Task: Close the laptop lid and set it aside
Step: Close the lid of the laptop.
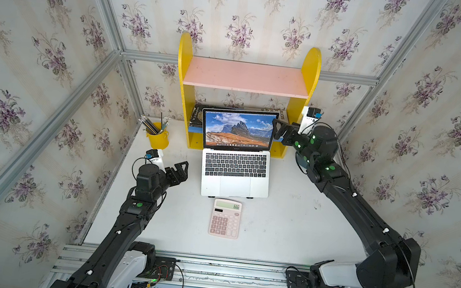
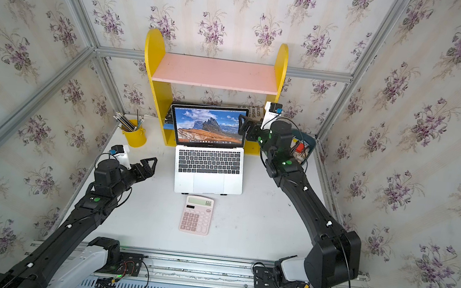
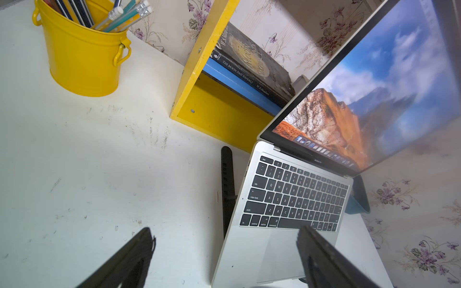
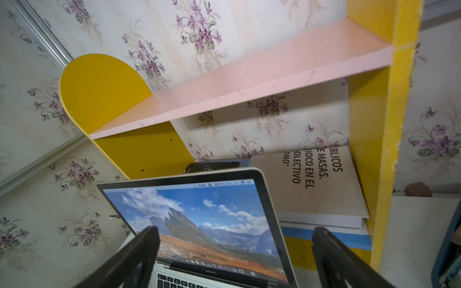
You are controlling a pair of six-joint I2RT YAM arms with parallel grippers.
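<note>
Two arms flank a white, scuffed worktop [image 1: 287, 232]. At its back edge stands a yellow shelf unit [image 1: 185, 55] with a smooth pink board; books lie on its lower level. Just in front of it, at the middle of the worktop, sits the laptop [image 1: 234, 172], a thin silver slab with black keys, propped on a black folding stand [image 3: 228, 184]. The laptop lid [image 1: 238, 129] is up, its glossy screen showing a mountain scene.

The right gripper [image 1: 278, 129] hangs at the lid's upper right corner, fingers [image 4: 139, 254] released and spread to either side of that edge without pinching it. The left gripper [image 1: 179, 170] waits beside the keyboard deck's left side, fingers likewise released, touching nothing.

Risks, as I judge them: a push at one corner could twist the lid or skate the smooth metal base off the stand; a hard swing would slam glass onto keys. The shelf post sits close behind the right fingers and could snag them. Nearer the front edge lies a pink plastic calculator [image 1: 225, 218], and near the back left corner a yellow metal bucket [image 1: 158, 139] of pencils; either could be struck when the laptop is moved aside.
</note>
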